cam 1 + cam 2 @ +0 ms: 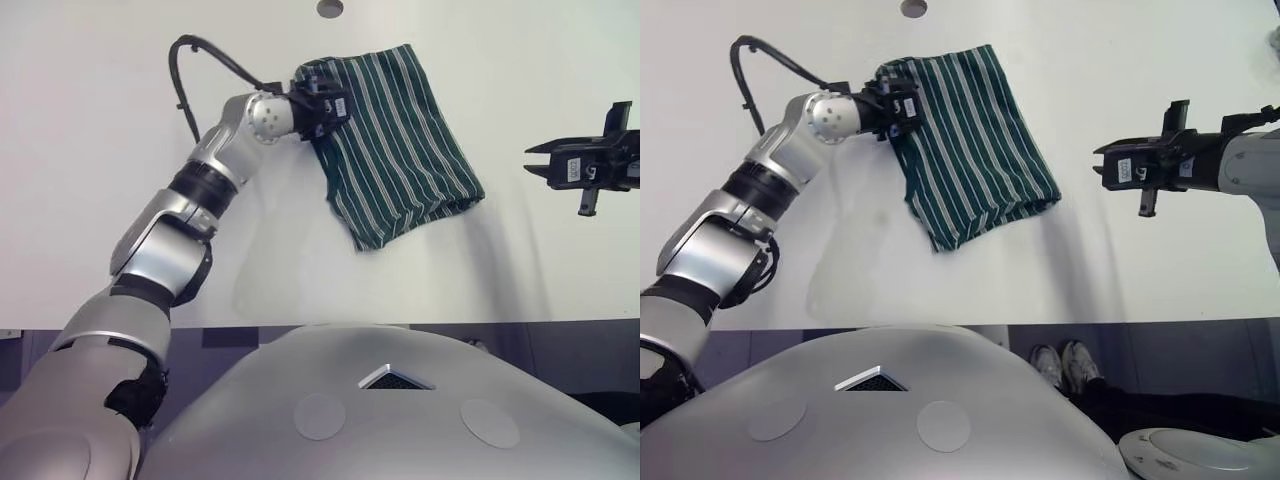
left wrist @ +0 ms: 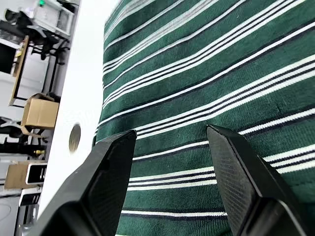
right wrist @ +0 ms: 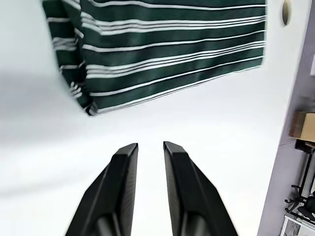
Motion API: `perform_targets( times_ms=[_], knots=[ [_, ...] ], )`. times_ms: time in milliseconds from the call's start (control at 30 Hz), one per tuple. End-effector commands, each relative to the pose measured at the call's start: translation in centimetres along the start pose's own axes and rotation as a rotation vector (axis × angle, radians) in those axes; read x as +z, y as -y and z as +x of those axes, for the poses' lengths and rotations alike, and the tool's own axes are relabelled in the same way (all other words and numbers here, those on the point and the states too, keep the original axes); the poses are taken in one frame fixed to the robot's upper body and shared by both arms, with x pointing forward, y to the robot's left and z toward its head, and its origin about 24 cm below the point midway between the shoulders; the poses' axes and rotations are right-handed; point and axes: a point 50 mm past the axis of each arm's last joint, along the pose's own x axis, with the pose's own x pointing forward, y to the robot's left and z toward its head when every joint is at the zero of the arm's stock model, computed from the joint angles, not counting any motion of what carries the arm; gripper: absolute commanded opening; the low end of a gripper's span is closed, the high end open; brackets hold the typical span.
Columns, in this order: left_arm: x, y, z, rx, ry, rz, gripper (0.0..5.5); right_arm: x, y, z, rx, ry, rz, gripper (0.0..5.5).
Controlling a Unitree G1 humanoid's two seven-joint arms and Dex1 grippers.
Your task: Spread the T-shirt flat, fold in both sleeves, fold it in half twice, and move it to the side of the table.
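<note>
The green T-shirt with white stripes lies folded into a compact rectangle on the white table, toward the far middle. My left gripper sits at the shirt's far left corner, open. In the left wrist view its black fingers straddle the striped cloth without pinching it. My right gripper hovers over bare table to the right of the shirt, a short way off, pointing at it. Its fingers stand slightly apart with nothing between them, and the shirt's edge lies ahead of them.
A round hole is set in the tabletop just beyond the shirt. Bare white table stretches left, right and in front of the shirt. The table's near edge runs just in front of me. Cardboard boxes stand on the floor beyond the far side.
</note>
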Motion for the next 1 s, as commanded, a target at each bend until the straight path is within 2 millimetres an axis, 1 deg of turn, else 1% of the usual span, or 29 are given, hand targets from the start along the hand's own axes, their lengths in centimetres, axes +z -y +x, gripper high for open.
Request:
perform_targets(
  times_ms=[33, 67, 100, 133, 167, 200, 233, 267, 300, 333, 367, 433, 533, 600, 700, 800, 867, 933, 1000],
  knots=[
    [3.2, -4.0, -3.7, 0.342, 0.313, -0.098, 2.63, -0.8, 1.4, 2.1, -0.25, 0.133, -0.029, 0.94],
    [4.7, -5.2, -6.2, 0.453, 0.446, -0.147, 2.63, -2.2, 0.6, 3.2, -0.277, 0.123, -0.078, 0.94],
    [5.3, -5.4, -8.6, 0.519, 0.529, -0.187, 2.66, -3.4, -0.6, 4.1, -0.27, 0.117, -0.128, 1.15],
    [5.1, -4.1, -10.5, 0.516, 0.552, -0.205, 2.84, -4.5, -2.0, 4.7, -0.247, 0.118, -0.183, 1.38],
    [5.0, -2.4, -11.6, 0.463, 0.554, -0.199, 2.94, -5.3, -3.3, 4.9, -0.235, 0.128, -0.223, 1.51],
    [4.5, 0.6, -12.0, 0.335, 0.529, -0.194, 3.19, -5.8, -4.1, 4.8, -0.25, 0.152, -0.254, 1.76],
    [4.0, 3.8, -12.4, 0.181, 0.504, -0.184, 3.32, -6.2, -4.8, 4.5, -0.279, 0.184, -0.273, 1.95],
    [3.3, 6.8, -12.8, 0.038, 0.476, -0.157, 3.65, -6.5, -5.1, 4.2, -0.316, 0.219, -0.302, 2.28],
    [2.6, 9.2, -13.1, -0.059, 0.445, -0.139, 3.88, -6.7, -5.3, 3.9, -0.335, 0.249, -0.33, 2.34],
    [1.9, 10.7, -13.1, -0.113, 0.403, -0.094, 4.04, -7.0, -5.6, 3.8, -0.323, 0.257, -0.355, 2.34],
    [1.4, 11.6, -12.9, -0.137, 0.371, -0.048, 4.23, -7.3, -6.0, 3.9, -0.3, 0.256, -0.375, 2.34],
    [1.0, 12.8, -12.3, -0.163, 0.328, 0.02, 4.41, -7.8, -7.1, 4.6, -0.23, 0.239, -0.414, 2.34],
    [0.9, 14.3, -11.8, -0.217, 0.334, 0.081, 4.41, -7.6, -10.0, 6.4, -0.114, 0.27, -0.469, 2.34],
    [0.9, 14.8, -11.3, -0.239, 0.344, 0.107, 4.41, -7.4, -11.1, 7.5, -0.094, 0.285, -0.507, 2.34],
    [1.3, 15.3, -10.5, -0.265, 0.384, 0.195, 4.41, -7.1, -11.4, 8.7, -0.104, 0.308, -0.545, 2.34],
    [2.6, 15.2, -8.5, -0.262, 0.413, 0.253, 4.41, -6.9, -11.2, 9.4, -0.089, 0.325, -0.571, 2.34],
    [3.1, 15.1, -7.5, -0.251, 0.418, 0.279, 4.41, -6.7, -11.3, 9.7, -0.08, 0.357, -0.579, 2.34],
    [2.7, 15.1, -6.9, -0.242, 0.401, 0.296, 4.41, -6.3, -11.3, 9.8, -0.079, 0.392, -0.58, 2.34],
    [1.8, 15.1, -6.5, -0.224, 0.347, 0.307, 4.41, -6.0, -11.1, 9.9, -0.09, 0.417, -0.581, 2.34]
  ],
)
